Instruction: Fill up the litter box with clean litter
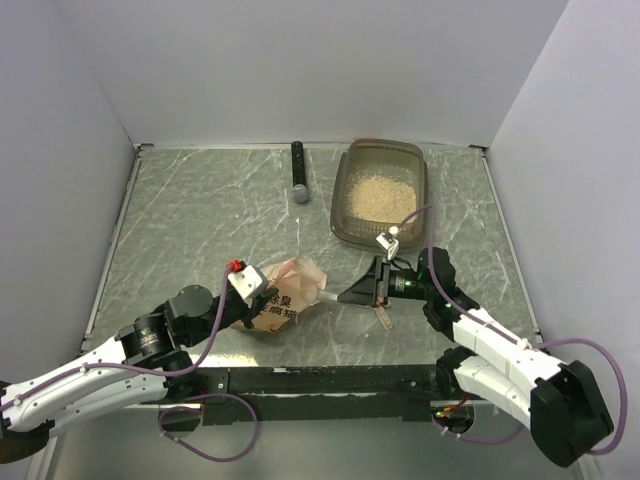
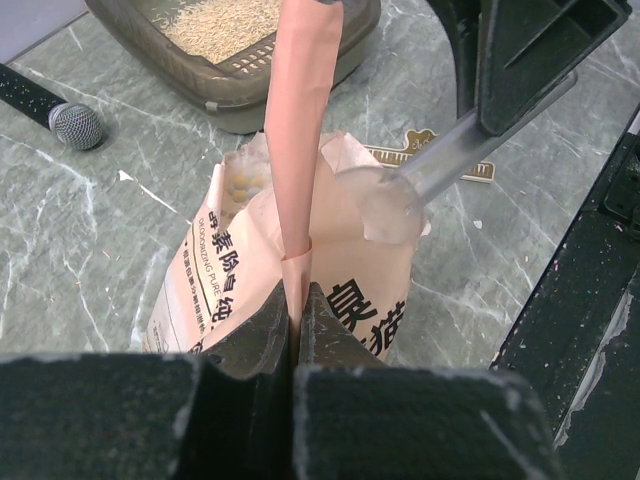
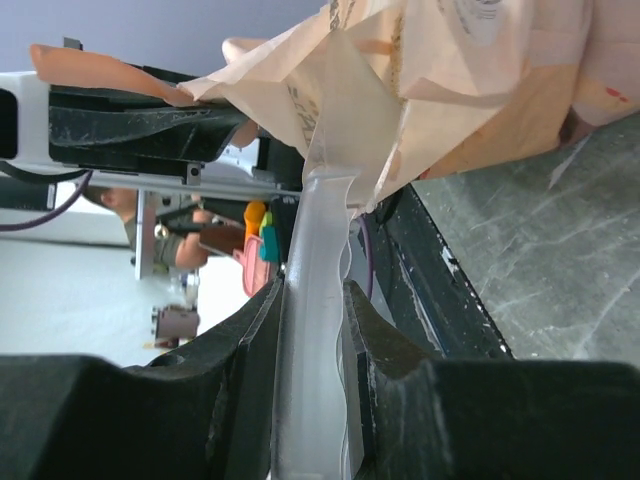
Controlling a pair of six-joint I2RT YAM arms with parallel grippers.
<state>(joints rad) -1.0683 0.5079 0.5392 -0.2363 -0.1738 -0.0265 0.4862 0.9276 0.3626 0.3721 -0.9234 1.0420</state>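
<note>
The smoky grey-brown litter box [image 1: 347, 222] stands at the back right with a heap of pale clean litter [image 1: 380, 195] in it; box [image 2: 230, 90] and litter [image 2: 215, 20] also show in the left wrist view. An orange-pink pouch [image 1: 288, 298] stands open in the front middle. My left gripper [image 1: 260, 298] is shut on a flap of the pouch [image 2: 300, 150], jaws [image 2: 298, 300] pinching it. My right gripper [image 1: 347, 294] is shut on the handle of a translucent scoop [image 3: 315, 290]; the scoop head [image 2: 385, 195] sits at the pouch mouth [image 3: 460, 90].
A black microphone [image 1: 298, 172] lies at the back, left of the box, also in the left wrist view [image 2: 60, 115]. A small beige strip [image 1: 385, 316] lies under my right gripper. A black rail [image 1: 330, 380] runs along the near edge. Walls enclose three sides.
</note>
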